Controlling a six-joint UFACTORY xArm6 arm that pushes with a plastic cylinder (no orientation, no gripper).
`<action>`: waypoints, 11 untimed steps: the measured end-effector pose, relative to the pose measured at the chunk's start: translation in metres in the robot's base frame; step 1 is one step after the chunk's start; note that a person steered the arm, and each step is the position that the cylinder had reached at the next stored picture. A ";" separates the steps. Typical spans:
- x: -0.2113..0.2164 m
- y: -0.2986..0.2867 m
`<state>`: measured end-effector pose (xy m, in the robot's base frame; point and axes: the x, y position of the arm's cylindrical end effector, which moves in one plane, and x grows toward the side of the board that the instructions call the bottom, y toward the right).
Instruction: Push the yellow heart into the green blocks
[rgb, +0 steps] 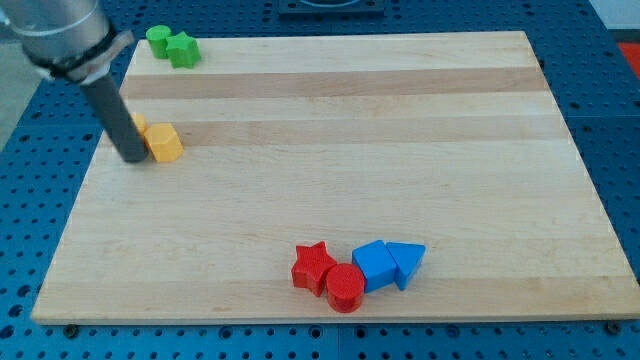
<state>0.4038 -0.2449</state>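
Observation:
Two green blocks sit touching at the view's top left corner of the board: a round one (157, 39) and a star-like one (183, 49). Two yellow blocks lie at the left edge. One (165, 143) shows fully; its shape looks hexagonal or heart-like, hard to tell. The other (139, 124) is mostly hidden behind the rod. My tip (133, 158) rests on the board just left of the fully seen yellow block, touching or nearly touching it, and below the green blocks.
A red star (313, 266), a red cylinder (345, 288), a blue cube (375, 266) and a blue triangle (407, 261) cluster near the bottom edge. The wooden board (350, 150) lies on a blue perforated table.

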 end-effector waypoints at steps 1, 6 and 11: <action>-0.068 -0.001; -0.065 -0.035; -0.136 -0.029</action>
